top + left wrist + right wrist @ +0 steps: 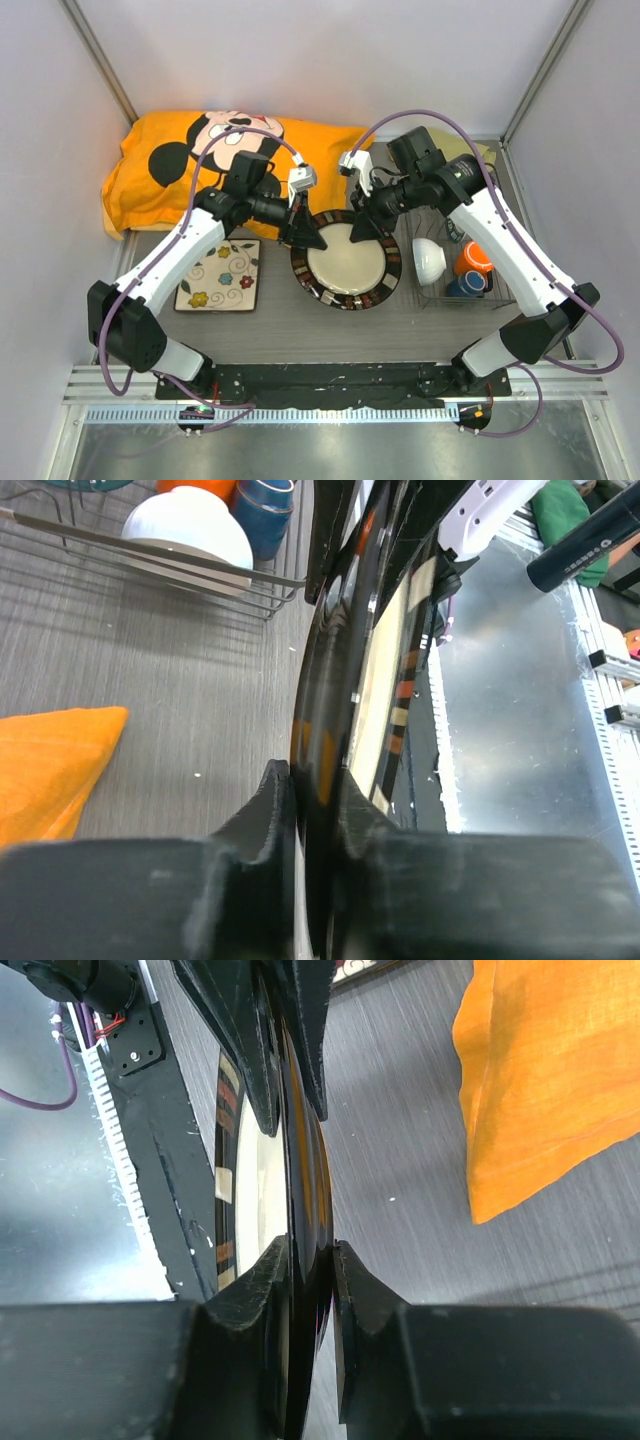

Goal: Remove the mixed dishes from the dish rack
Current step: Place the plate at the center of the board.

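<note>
Your left tool [303,232] is clamped on the far rim of the white plate with dark patterned rim [345,262], and your right tool [362,228] pinches the same rim just beside it. This looks like a handover. The plate faces up mid-table, left of the dish rack [432,298]. The table [270,330] is grey woodgrain, with pale walls around it and an orange cloth [200,160] behind.

Bright even overhead light, soft shadows, blurry close foregrounds
</note>
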You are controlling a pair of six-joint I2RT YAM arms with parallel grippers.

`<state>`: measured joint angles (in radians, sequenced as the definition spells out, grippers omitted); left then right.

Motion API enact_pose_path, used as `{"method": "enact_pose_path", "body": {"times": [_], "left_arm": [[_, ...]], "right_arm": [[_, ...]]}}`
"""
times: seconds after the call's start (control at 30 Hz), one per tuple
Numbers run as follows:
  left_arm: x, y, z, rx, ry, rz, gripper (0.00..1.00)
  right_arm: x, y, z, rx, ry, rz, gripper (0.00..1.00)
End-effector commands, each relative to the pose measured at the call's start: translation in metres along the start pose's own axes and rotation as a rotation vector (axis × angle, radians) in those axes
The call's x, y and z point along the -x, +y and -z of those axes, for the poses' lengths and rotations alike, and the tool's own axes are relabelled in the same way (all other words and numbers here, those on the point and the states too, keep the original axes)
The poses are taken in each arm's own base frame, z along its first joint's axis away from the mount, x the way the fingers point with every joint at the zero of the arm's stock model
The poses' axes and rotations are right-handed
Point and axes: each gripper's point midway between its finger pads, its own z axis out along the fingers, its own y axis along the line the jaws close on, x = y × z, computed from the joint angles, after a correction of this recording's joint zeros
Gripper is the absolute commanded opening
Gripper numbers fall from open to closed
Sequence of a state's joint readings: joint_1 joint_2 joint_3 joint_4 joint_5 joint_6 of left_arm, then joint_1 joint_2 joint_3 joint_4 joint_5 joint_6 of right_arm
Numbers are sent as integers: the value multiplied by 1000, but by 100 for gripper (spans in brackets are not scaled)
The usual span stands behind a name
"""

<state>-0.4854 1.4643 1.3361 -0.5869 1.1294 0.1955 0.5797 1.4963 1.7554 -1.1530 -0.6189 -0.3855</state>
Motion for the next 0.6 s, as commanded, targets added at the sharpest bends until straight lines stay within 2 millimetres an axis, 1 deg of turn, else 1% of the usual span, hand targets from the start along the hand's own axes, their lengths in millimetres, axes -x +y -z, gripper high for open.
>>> {"method": "enact_pose_path", "body": {"times": [0.0, 0.17, 0.23, 0.27, 0.3, 0.37, 0.4, 0.47, 0.53, 0.57], "left_arm": [[10, -27, 0, -104, -35, -2, 0], [6, -31, -2, -121, -29, 22, 0], [8, -33, 0, -116, -32, 15, 0], [9, -31, 1, -93, -32, 10, 0], [9, -30, 1, -79, -30, 5, 0], [10, -25, 3, -27, -27, -10, 0], [10, -23, 5, -8, -24, -12, 0], [9, -18, 6, 21, -16, -22, 0], [7, -12, 8, 58, 0, -15, 0], [6, -8, 8, 71, 6, -11, 0]], "right_arm": [[43, 20, 21, 37, -164, 125, 1], [45, 18, 20, 28, -161, 123, 1], [44, 14, 19, 11, -155, 123, 5], [42, 13, 18, 8, -147, 122, 9], [41, 12, 18, 6, -143, 123, 19], [38, 11, 18, -1, -132, 121, 27], [37, 11, 18, -7, -129, 123, 39], [34, 10, 21, -27, -124, 122, 46], [34, 7, 23, -49, -128, 126, 60], [34, 5, 25, -70, -127, 126, 63]]}}
